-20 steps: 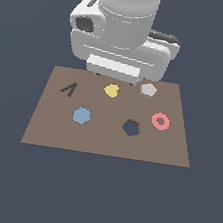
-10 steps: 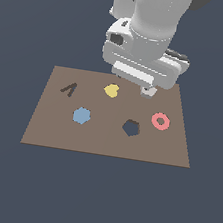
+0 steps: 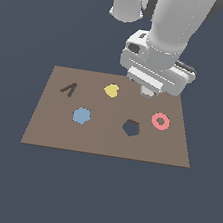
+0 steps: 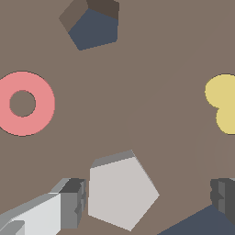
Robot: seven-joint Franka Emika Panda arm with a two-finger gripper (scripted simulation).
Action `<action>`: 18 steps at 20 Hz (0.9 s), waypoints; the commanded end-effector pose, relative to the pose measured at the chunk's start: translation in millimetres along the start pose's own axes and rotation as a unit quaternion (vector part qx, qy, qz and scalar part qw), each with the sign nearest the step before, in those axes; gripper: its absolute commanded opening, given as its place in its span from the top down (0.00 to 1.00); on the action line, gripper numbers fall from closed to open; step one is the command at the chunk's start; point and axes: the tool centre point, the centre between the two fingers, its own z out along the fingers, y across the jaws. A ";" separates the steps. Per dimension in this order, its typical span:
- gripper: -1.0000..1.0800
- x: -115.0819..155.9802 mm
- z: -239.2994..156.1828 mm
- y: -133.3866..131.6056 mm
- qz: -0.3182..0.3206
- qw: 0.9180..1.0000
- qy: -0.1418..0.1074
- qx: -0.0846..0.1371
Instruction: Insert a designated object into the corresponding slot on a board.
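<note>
- Board: flat brown rectangle lying on a dark surface; seen partly hidden by the gripper in the exterior view
- Gripper: lowered over the far part of the board, toward the exterior view's right; its body hides most of what lies beneath it in that view
- Fingers: in the wrist view one finger stands just beside one edge of the grey block, the other well clear of its opposite side. Jaws spread wide, nothing clamped between them
- Grey pentagonal block: lying flat on the board between the two fingers, nearer one than the other; contact with the near finger cannot be confirmed. In the exterior view only a pale sliver shows below the gripper body
- Slot: dark pentagon recess in the board, unoccupied, well apart from the block; it sits between the blue hexagon and the pink ring
- Yellow heart: on the board just beside the gripper, on the exterior view's left of it
- Thin dark V-shaped mark: near the board's far corner on the exterior view's left
</note>
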 end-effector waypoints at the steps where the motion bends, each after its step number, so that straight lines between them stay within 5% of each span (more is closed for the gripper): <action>1: 0.04 -5.5 5.6 -5.7 0.012 1.000 0.000 0.001; 18: 0.04 -12.1 28.4 -14.3 0.026 1.000 -0.002 0.002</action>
